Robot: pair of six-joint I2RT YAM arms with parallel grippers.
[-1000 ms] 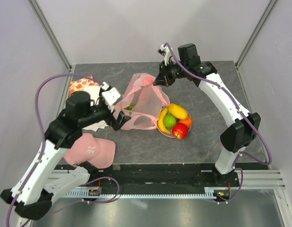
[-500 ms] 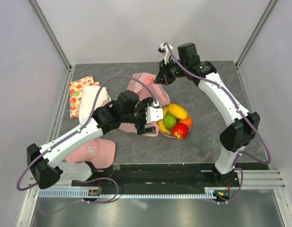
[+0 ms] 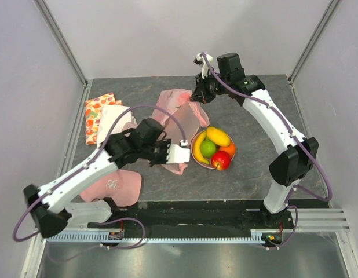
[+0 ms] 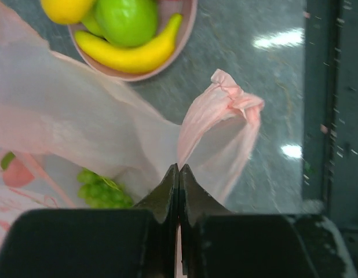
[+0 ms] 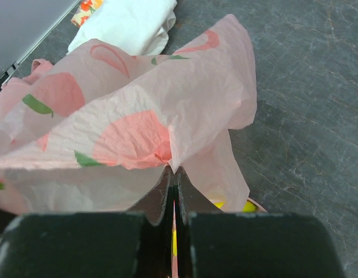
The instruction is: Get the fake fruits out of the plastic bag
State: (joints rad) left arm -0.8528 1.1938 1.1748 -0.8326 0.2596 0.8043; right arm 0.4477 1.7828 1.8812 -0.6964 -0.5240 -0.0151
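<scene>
Pinches bag (image 3: pixel 182 119) by near handle with left gripper (image 4: pixel 178 169) beside plate (image 4: pixel 145 76) and by far edge with right gripper (image 5: pixel 174 172), with leftover green fruit (image 4: pixel 101 190) inside, closest to left

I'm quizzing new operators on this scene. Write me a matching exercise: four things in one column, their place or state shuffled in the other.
1 banana
2 green grape bunch
3 printed cloth
4 left hand

A shut on the plastic bag
B at the table's left edge
C on the pink plate
D inside the bag

Pairs: 1-C, 2-D, 3-B, 4-A.
</scene>
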